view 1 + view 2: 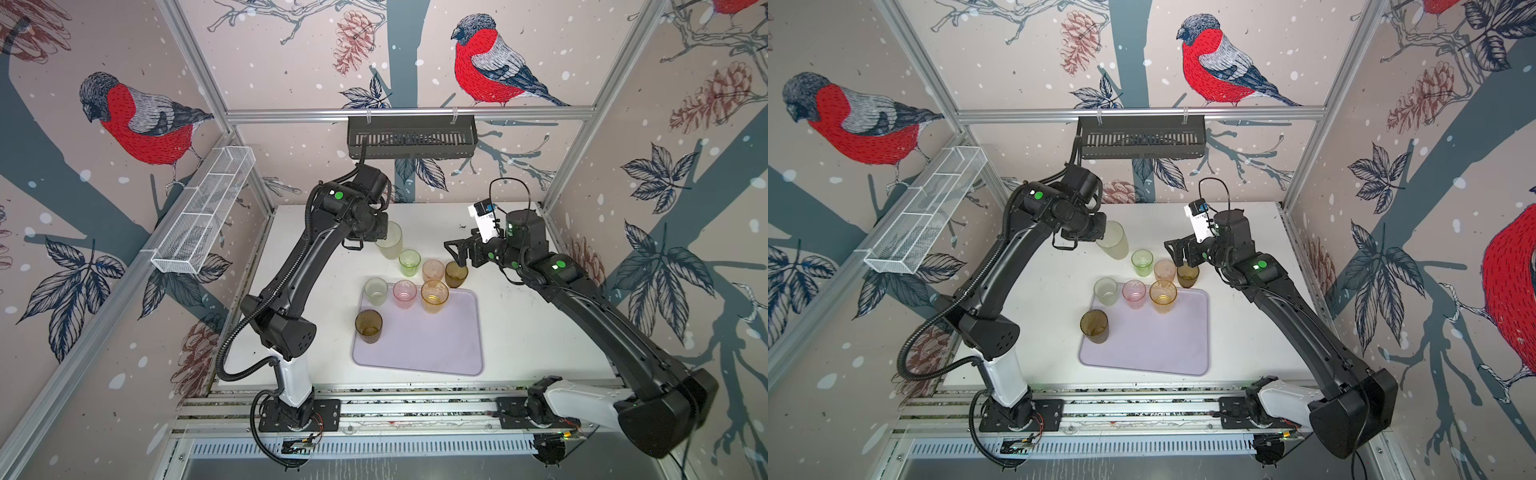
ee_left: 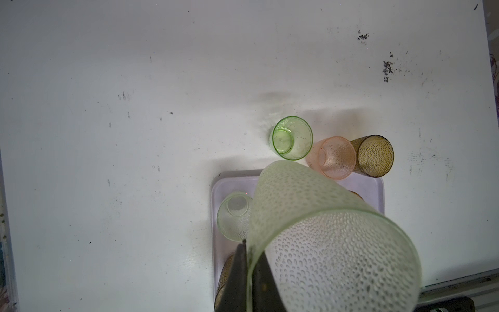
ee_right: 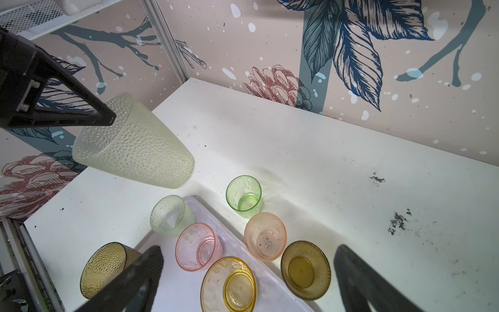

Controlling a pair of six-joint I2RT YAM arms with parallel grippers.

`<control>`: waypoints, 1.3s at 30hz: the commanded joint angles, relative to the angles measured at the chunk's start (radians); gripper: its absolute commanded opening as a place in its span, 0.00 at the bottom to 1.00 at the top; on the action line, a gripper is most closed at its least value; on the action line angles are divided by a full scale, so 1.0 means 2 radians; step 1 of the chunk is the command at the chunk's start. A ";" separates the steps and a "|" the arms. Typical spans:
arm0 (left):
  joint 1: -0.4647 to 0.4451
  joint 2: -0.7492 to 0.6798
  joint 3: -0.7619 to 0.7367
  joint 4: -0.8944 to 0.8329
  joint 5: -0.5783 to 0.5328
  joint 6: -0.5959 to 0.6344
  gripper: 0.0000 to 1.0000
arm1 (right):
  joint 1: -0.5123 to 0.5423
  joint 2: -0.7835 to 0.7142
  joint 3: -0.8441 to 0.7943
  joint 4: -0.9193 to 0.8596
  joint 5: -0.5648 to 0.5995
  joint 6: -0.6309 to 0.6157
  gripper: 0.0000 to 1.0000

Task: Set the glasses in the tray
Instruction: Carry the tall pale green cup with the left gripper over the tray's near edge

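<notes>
The table (image 1: 519, 332) was a flat white surface, closed in by patterned walls at the back and on both sides. Dark scuff marks (image 3: 397, 221) showed on its bare part.

Items standing directly on the table:
- The tray (image 1: 436, 349), lilac, lying flat near the middle of the table.
- The bright green glass (image 1: 409, 262), upright, just beyond the tray's far edge.
- The peach glass (image 1: 433, 271), upright, just beside the bright green glass.
- The brown glass (image 1: 456, 274), upright, next to the peach glass, at the tray's far right corner.

A second brown glass (image 1: 368, 326) stood at the tray's left edge. It rested on the tray.
</notes>
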 commanded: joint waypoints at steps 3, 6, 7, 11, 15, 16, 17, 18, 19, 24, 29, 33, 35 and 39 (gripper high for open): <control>-0.006 -0.014 -0.013 -0.017 0.007 -0.012 0.01 | 0.000 0.001 0.002 0.005 0.005 0.008 1.00; -0.013 -0.020 -0.018 -0.017 0.012 -0.013 0.01 | 0.000 0.001 0.003 0.004 0.011 0.007 1.00; -0.016 -0.022 -0.019 -0.017 0.012 -0.014 0.01 | 0.000 0.001 0.003 0.004 0.014 0.008 1.00; -0.030 -0.029 -0.029 -0.017 0.016 -0.021 0.01 | -0.001 -0.002 0.000 0.005 0.020 0.011 1.00; -0.053 -0.036 -0.046 -0.017 0.015 -0.026 0.01 | -0.002 -0.005 -0.003 0.005 0.024 0.013 1.00; -0.058 -0.039 -0.050 -0.017 0.014 -0.026 0.01 | -0.003 -0.005 -0.003 0.004 0.025 0.014 1.00; -0.062 -0.041 -0.055 -0.017 0.013 -0.026 0.01 | -0.003 -0.005 -0.003 0.004 0.025 0.013 1.00; -0.065 -0.045 -0.059 -0.017 0.013 -0.026 0.01 | -0.004 -0.005 -0.003 0.004 0.026 0.013 1.00; -0.068 -0.048 -0.063 -0.017 0.013 -0.026 0.01 | -0.004 -0.005 -0.004 0.003 0.026 0.013 1.00; -0.088 -0.058 -0.082 -0.017 0.007 -0.025 0.01 | -0.005 -0.005 -0.005 0.003 0.029 0.013 1.00; -0.106 -0.068 -0.113 -0.015 0.003 -0.020 0.01 | -0.005 -0.005 -0.003 0.002 0.033 0.014 1.00; -0.113 -0.080 -0.139 -0.003 0.008 -0.021 0.00 | -0.006 -0.006 -0.004 0.001 0.037 0.015 1.00; -0.120 -0.084 -0.151 0.001 0.005 -0.020 0.00 | -0.007 -0.007 -0.005 0.001 0.038 0.017 1.00; -0.137 -0.093 -0.173 0.010 0.002 -0.015 0.00 | -0.008 -0.007 -0.005 0.000 0.039 0.017 1.00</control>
